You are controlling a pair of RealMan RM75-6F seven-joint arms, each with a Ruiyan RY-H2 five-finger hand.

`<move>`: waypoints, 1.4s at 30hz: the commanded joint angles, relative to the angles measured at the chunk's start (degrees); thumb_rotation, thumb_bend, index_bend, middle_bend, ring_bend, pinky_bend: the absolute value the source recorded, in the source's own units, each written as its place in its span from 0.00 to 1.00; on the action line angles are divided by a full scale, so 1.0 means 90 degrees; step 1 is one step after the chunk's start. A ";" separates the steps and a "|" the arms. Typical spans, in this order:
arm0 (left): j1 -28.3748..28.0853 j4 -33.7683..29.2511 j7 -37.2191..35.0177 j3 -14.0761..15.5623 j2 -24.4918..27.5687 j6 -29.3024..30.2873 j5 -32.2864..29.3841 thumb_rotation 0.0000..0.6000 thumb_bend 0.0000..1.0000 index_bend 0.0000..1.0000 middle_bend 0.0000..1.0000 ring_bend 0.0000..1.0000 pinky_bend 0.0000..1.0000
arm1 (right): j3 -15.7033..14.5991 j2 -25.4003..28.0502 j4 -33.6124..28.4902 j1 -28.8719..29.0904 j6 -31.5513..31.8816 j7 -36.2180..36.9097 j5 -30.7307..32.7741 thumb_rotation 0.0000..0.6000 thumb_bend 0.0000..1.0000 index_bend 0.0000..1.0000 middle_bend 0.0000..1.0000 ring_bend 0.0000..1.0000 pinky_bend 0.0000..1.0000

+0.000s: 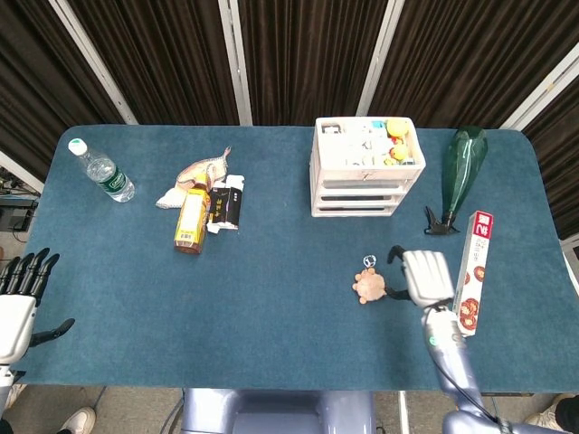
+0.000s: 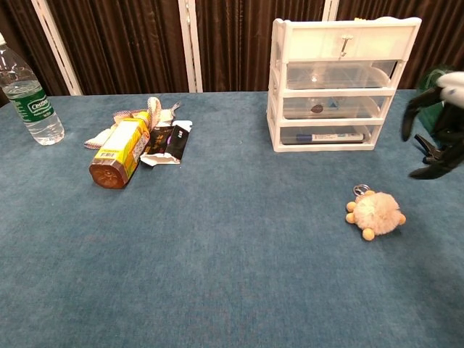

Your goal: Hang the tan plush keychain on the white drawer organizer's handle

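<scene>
The tan plush keychain (image 1: pixel 369 287) (image 2: pixel 375 212) lies on the blue table, its metal ring (image 2: pixel 360 191) pointing toward the drawers. The white drawer organizer (image 1: pixel 365 167) (image 2: pixel 341 83) stands at the back, with a small handle (image 2: pixel 346 45) on its top drawer. My right hand (image 1: pixel 425 276) (image 2: pixel 438 123) hovers just right of the plush, fingers apart and curved downward, holding nothing. My left hand (image 1: pixel 20 297) hangs open off the table's near left corner, seen only in the head view.
A green spray bottle (image 1: pixel 460 175) and a long snack box (image 1: pixel 472 268) lie right of the organizer. A yellow bottle (image 1: pixel 191 220) with wrappers (image 1: pixel 226 202) sits left of centre. A water bottle (image 1: pixel 101 171) lies at the far left.
</scene>
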 commanded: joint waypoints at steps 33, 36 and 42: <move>-0.0065 -0.0078 -0.0237 -0.0074 0.0079 -0.0306 -0.0251 1.00 0.00 0.00 0.00 0.00 0.00 | 0.0218 -0.2247 0.2218 0.1018 0.0055 -0.0251 0.1757 1.00 0.07 0.34 1.00 1.00 1.00; -0.0069 -0.0104 -0.0234 -0.0063 0.0101 -0.0339 -0.0259 1.00 0.00 0.00 0.00 0.00 0.00 | 0.0162 -0.2297 0.2324 0.1027 0.0035 -0.0292 0.1811 1.00 0.07 0.33 1.00 1.00 1.00; -0.0048 -0.0095 -0.0239 -0.0073 0.0087 -0.0284 -0.0244 1.00 0.00 0.00 0.00 0.00 0.00 | 0.0097 -0.2322 0.2634 0.1040 0.0153 -0.0331 0.1680 1.00 0.07 0.33 1.00 1.00 1.00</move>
